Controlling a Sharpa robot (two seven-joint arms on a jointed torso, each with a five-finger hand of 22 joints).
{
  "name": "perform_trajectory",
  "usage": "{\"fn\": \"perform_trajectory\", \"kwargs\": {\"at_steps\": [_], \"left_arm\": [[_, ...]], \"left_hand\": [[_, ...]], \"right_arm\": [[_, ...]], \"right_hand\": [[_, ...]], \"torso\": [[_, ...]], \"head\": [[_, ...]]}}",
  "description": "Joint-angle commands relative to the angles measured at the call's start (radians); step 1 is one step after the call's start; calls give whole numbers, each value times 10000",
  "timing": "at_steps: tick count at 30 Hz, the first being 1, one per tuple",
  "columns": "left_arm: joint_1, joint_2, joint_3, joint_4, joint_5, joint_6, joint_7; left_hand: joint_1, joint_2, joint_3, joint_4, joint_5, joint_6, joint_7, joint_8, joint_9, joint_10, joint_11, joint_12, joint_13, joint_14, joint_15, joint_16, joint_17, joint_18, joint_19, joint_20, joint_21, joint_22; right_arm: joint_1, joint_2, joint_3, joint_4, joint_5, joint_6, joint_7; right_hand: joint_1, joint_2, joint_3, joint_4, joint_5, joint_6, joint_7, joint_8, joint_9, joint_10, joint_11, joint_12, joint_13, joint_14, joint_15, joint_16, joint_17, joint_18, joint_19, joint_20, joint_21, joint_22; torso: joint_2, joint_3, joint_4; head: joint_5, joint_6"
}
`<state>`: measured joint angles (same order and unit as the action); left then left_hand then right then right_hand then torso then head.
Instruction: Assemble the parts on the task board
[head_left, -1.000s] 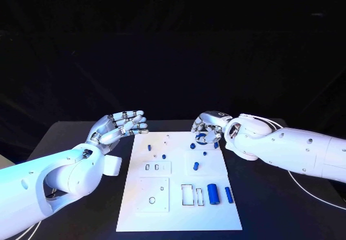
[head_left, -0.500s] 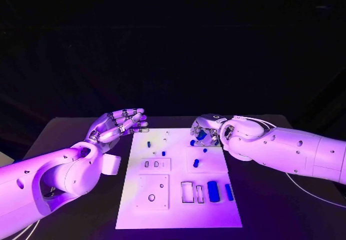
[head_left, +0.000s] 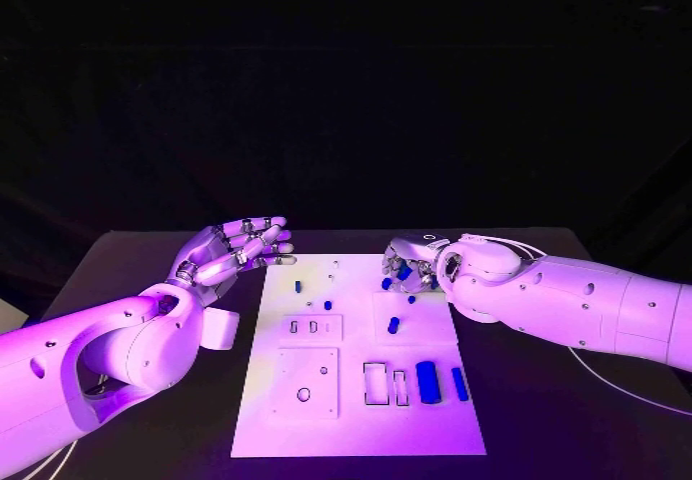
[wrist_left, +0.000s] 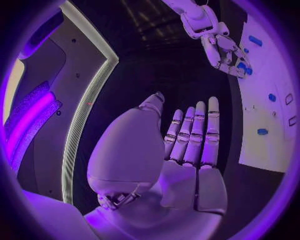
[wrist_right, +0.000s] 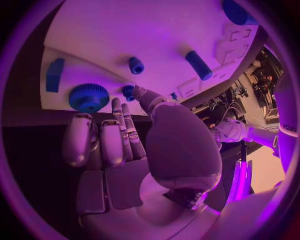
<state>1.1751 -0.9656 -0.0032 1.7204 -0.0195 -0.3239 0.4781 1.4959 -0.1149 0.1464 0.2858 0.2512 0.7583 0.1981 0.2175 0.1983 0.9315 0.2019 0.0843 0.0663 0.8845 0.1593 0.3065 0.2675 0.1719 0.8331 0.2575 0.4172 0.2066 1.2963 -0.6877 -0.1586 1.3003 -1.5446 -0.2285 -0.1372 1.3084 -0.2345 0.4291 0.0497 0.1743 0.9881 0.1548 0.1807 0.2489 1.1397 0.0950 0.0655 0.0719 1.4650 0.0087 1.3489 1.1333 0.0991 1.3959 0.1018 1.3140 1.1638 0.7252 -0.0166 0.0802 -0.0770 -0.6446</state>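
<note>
The white task board (head_left: 433, 425) lies mid-table with blue parts on it: two cylinders (head_left: 427, 377) near its right edge and small pegs (head_left: 392, 325) further back. My right hand (head_left: 411, 265) hovers low over the board's far right corner. In the right wrist view its thumb and a fingertip (wrist_right: 118, 106) flank a small blue peg (wrist_right: 128, 91), and I cannot tell whether they pinch it. A blue gear (wrist_right: 89, 97) lies just ahead of the other fingers. My left hand (head_left: 231, 252) is raised beside the board's far left corner, fingers spread, holding nothing (wrist_left: 187, 145).
A white cable (head_left: 620, 385) runs over the table at the right. Raised white plates (head_left: 307, 385) and rectangular slots (head_left: 375, 385) take up the board's near half. A longer blue cylinder (wrist_right: 200, 65) and a blue block (wrist_right: 55, 75) lie near my right hand.
My right hand has edged a little lower and leftward over the board's far right corner. The left hand has hardly moved.
</note>
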Motion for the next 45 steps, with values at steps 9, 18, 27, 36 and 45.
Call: {"fn": "perform_trajectory", "kwargs": {"at_steps": [9,18,27,36,45], "left_arm": [[17,17,11,-13,31,95,-56],[18,12,11,-29,30,79,-113],[19,17,11,-52,30,89,-137],[19,30,11,-81,30,119,-132],[19,86,11,-77,29,160,-114]], "left_hand": [[49,-27,-15,-32,-27,94,514,60,-14,73,1,-57,-1,-47,-8,61,56,75,32,-10,126,54],[82,-8,8,-46,-27,101,514,63,-16,82,2,-63,-1,-63,-8,82,79,72,15,-13,157,73],[108,-2,22,-57,-30,105,514,64,-17,88,1,-68,-1,-75,-8,97,95,70,2,-16,180,87],[123,-2,30,-64,-34,106,516,64,-18,92,1,-72,-1,-84,-7,107,106,69,-8,-17,196,96],[141,-8,36,-73,-34,99,521,59,-22,86,6,-84,-4,-113,-2,113,120,64,-30,-17,216,109]], "right_arm": [[-84,137,-1,-52,90,-134,204],[-109,158,-1,-65,156,-252,230],[-118,199,-1,-47,-8,-1171,77],[-79,468,24,-49,-237,-2242,-186],[-2,1242,60,-676,-170,-2976,-176]], "right_hand": [[45,394,514,417,208,376,-27,124,130,426,-43,45,46,364,-9,267,182,-255,162,83,306,422],[220,491,1100,421,121,684,-176,357,372,894,-191,39,62,355,-130,378,203,-304,265,-13,495,732],[580,637,1666,30,-239,939,-284,688,724,1336,-332,39,104,338,-249,432,173,-338,320,-123,617,952],[687,558,1893,-257,-201,855,-220,744,870,1348,-302,-23,92,336,-238,463,166,-361,355,-136,690,1078],[639,500,1988,-328,-118,806,-191,745,923,1266,-266,-40,60,323,-200,456,120,-347,311,-120,647,1021]], "torso": [[29,2,31],[57,-5,33],[63,-4,61],[80,-8,65],[83,-29,159]], "head": [[-12,-60],[-24,-39],[-15,2],[11,34],[-72,56]]}}
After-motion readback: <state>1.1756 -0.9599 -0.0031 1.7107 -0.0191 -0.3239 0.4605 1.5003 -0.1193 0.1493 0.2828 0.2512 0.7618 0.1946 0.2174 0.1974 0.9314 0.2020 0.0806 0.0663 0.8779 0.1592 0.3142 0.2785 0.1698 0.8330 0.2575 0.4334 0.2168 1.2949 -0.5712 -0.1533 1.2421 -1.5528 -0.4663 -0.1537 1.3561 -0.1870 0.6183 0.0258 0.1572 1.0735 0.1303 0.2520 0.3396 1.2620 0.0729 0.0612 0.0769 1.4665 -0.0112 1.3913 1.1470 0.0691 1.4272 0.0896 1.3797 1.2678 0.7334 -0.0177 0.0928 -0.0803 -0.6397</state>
